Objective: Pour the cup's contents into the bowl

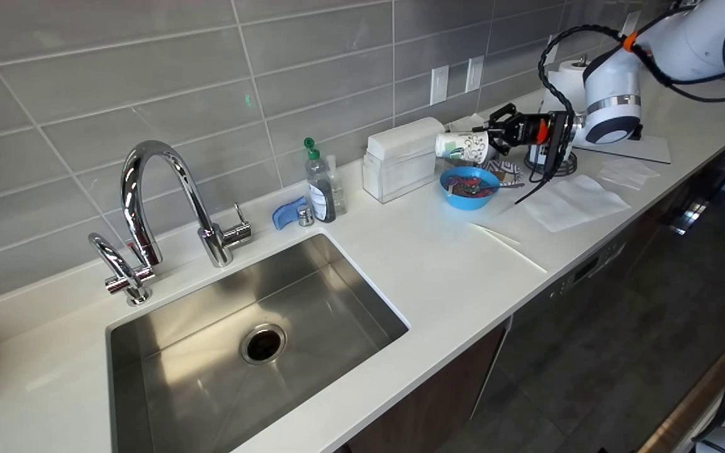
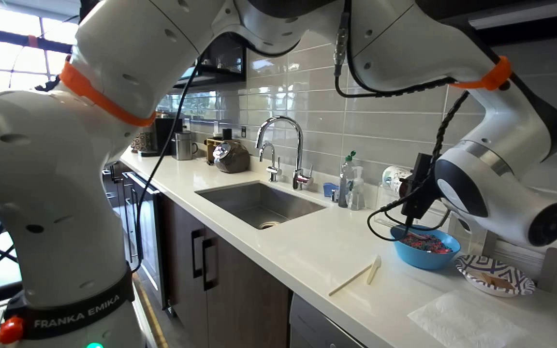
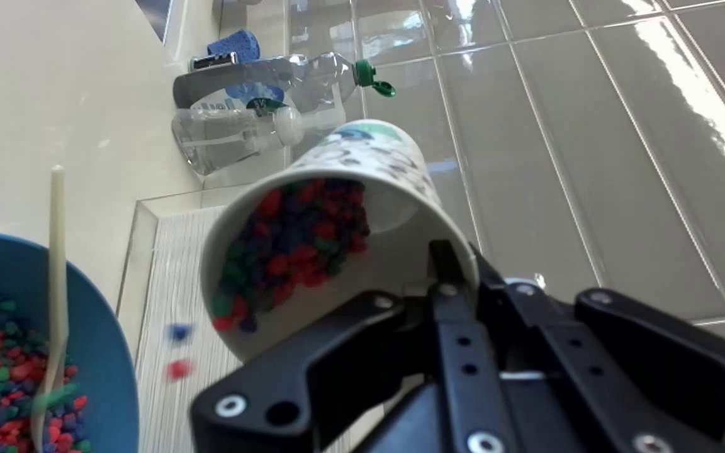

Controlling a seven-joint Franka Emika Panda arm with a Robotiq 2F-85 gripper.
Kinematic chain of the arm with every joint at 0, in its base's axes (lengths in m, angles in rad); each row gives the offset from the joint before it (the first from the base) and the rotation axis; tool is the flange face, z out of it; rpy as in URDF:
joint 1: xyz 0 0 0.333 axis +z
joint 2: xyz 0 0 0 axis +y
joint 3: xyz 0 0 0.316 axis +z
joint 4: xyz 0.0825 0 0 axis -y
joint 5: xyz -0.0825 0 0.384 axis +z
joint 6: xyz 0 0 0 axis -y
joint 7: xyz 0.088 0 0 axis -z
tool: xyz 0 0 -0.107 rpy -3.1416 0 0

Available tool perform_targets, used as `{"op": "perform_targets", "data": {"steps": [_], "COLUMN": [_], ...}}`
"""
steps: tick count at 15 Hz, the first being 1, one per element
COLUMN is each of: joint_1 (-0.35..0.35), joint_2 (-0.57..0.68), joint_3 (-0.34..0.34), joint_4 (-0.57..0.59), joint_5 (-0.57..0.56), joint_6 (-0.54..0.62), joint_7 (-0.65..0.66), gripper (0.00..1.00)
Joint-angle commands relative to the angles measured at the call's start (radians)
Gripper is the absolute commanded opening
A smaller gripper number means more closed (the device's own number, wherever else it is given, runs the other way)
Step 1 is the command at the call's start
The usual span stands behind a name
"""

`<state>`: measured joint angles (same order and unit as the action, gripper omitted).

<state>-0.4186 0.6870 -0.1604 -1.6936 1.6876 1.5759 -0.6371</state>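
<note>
so, one tilted cup (image 1: 462, 146) above one bowl (image 1: 468, 202)

FRANKA EMIKA | black band (image 2: 78, 314) low on robot arm (image 2: 78, 212) | bottle label (image 3: 240, 97): lettering unreadable

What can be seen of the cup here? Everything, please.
The cup is white and tapered, apparently paper, printed with small dark ovals and a blue-green patch. It is tipped onto its side in the air, higher than the blue bowl. The gripper pinches its wall at the rim, one finger inside. Red, green and blue pebble-like pieces lie along its lower wall to the lip; two blurred ones are in mid-air outside its mouth. Nothing else visibly touches it.
</note>
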Motion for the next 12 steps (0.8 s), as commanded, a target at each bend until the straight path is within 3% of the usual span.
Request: {"op": "perform_targets", "data": {"steps": [1,12], "joint_1": [-0.007,0.003], "joint_2": [0.058,0.144], "joint_3": [-0.006,-0.006], "joint_4": [0.043,0.103], "joint_5": [0.063,0.147], "joint_6": [-0.051,-0.03], "joint_7": [-0.002,-0.004], "gripper": [0.01,0.01]}}
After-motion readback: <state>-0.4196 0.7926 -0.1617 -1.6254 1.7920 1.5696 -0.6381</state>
